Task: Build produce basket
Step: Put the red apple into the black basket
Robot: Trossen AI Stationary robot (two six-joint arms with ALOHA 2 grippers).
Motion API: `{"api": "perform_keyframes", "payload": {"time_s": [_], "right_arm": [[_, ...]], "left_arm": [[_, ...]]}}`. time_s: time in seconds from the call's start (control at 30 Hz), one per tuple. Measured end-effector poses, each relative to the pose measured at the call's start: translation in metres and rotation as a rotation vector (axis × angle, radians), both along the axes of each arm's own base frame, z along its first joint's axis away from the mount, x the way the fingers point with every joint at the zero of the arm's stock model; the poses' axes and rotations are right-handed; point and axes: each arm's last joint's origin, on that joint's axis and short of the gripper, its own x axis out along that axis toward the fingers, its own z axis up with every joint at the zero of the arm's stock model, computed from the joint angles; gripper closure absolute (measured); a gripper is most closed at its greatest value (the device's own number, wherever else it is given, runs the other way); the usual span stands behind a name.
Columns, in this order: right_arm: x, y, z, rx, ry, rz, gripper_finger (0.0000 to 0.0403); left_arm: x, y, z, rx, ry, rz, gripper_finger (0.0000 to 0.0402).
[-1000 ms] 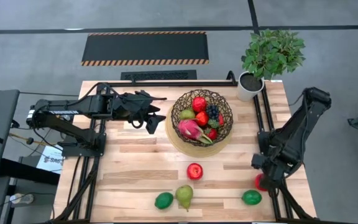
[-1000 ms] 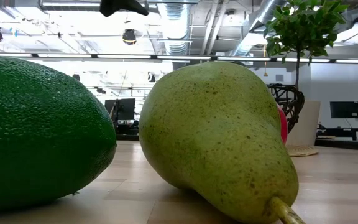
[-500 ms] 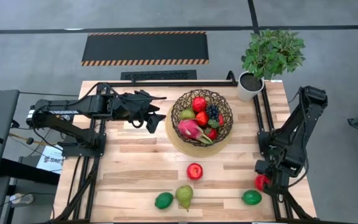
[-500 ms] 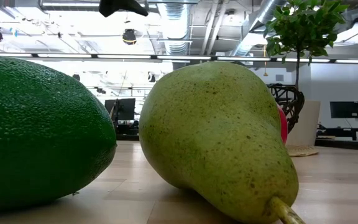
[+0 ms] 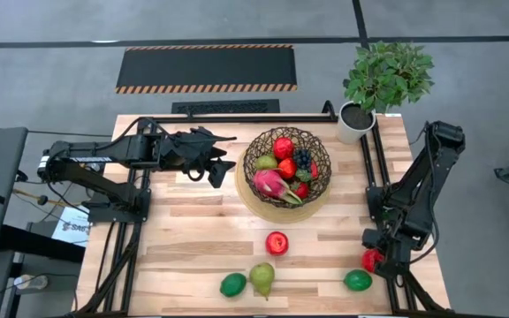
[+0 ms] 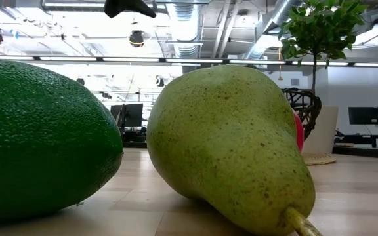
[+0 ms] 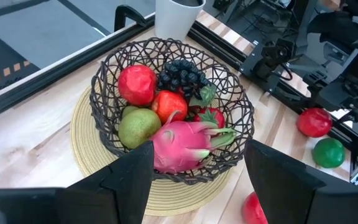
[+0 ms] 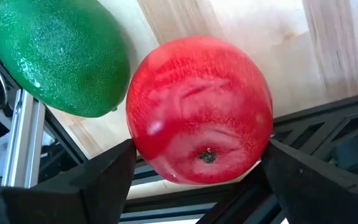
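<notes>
The dark wire basket (image 5: 287, 166) sits on its tan disc at the table's far middle. It holds a pink dragon fruit (image 7: 185, 146), red apples, grapes (image 7: 180, 76) and a pear. My left gripper (image 5: 217, 168) hovers open just left of the basket. Loose on the near table lie a red apple (image 5: 277, 243), a pear (image 5: 262, 279) and two limes (image 5: 232, 284) (image 5: 358, 281). My right gripper (image 5: 376, 256) is open, low at the right edge, with one finger on each side of another red apple (image 8: 197, 109). My right gripper (image 8: 197, 149) comes at the red apple from above, pointing down, one finger beside each flank (image 8: 135, 124). The fingertips reach right up to its sides; I cannot tell whether they touch. The apple rests on the table by the right rail.
A potted plant (image 5: 383, 84) stands at the far right corner. Black frame rails (image 5: 374, 177) run along both table sides, and one (image 8: 328, 124) lies right beside the straddled apple. A lime (image 8: 58, 56) sits close to that apple. Bare wood lies between the basket and the near fruits.
My right arm has sunk a little and shifted toward the near edge, bringing its gripper down around the red apple at the right edge. The fruits and the left arm have kept still.
</notes>
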Motion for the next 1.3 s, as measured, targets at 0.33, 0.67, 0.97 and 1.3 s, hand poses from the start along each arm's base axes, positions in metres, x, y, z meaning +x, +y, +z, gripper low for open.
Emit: {"api": "perform_keyframes", "payload": {"time_s": [0.33,0.67,0.97,1.3], "right_arm": [[0.0,0.0,0.0,0.001,0.015,-0.017,0.0093],[0.011,-0.008,-0.001,-0.017,0.032,-0.098,0.0149],[0.017,-0.023,0.007,-0.027,-0.031,-0.183,0.0151],[0.028,-0.055,0.037,-0.101,-0.221,-0.378,0.0152]], "left_arm": [[0.0,0.0,0.0,0.001,0.001,-0.001,0.0166],[0.0,0.0,0.0,0.009,0.004,-0.006,0.0166],[0.0,0.0,0.0,0.028,0.01,-0.011,0.0166],[0.0,0.0,0.0,0.027,0.01,-0.01,0.0166]]}}
